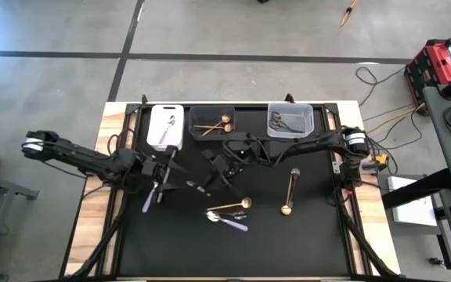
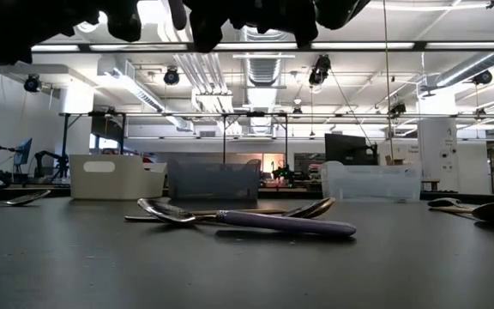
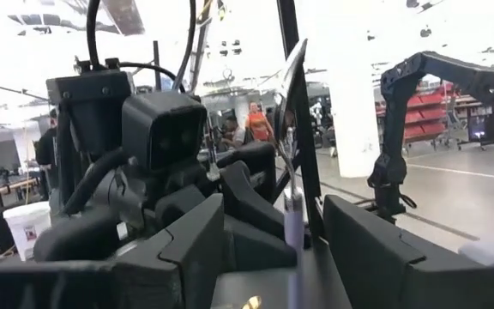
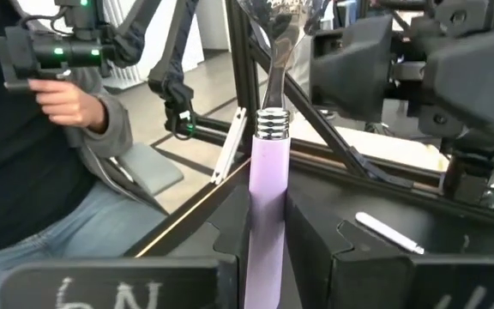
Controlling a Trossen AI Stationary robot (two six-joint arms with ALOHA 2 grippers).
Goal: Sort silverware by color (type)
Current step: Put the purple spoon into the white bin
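Over mat's middle, right tool [image 4: 268, 249] clamping lilac-handled spoon [image 4: 267, 189] upright; left tool [image 3: 273, 249] facing it, fingers parted.

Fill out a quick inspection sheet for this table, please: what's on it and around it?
Surface: black mat, wooden edges.
Job's things: gold spoon beside another utensil; another gold one crossing a purple spoon; more in the white bin, dark bin and clear bin.
Clutter: nothing seen.
Claws: left claw open around a purple-handled spoon; right claw shut on a lilac handle.
Cables: loose cords on the floor.
Surroundings: seated person, red box.
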